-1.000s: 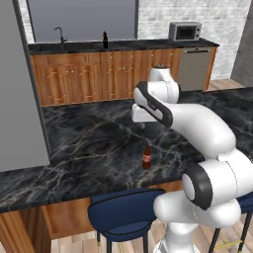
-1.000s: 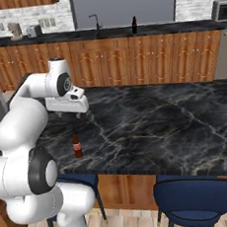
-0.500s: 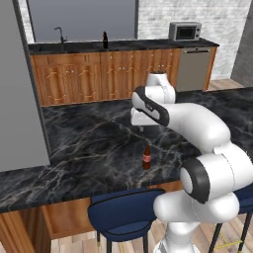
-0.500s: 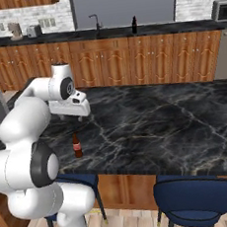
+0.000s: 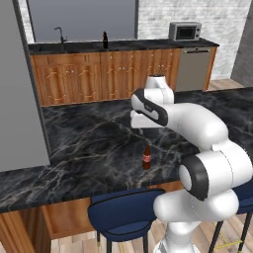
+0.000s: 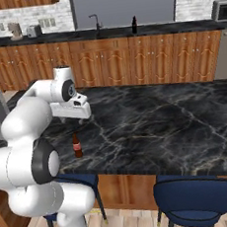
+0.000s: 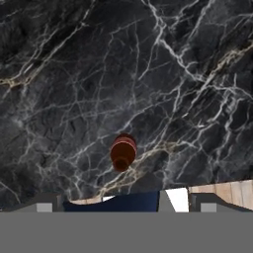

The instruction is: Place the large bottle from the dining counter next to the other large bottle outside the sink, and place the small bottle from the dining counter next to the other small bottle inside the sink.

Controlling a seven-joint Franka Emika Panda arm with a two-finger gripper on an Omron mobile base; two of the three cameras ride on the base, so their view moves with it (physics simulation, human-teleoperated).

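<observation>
Jaws' spread impossible to tell; hovering above small bottle (image 5: 146, 158) upright on dining counter (image 5: 89, 148); red label, text unreadable.

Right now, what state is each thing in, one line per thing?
small bottle: upright on the dining counter, near its front edge, not held.
gripper: above and just behind the bottle, holding nothing.
other large bottle: upright on the back counter, beside the tap.
</observation>
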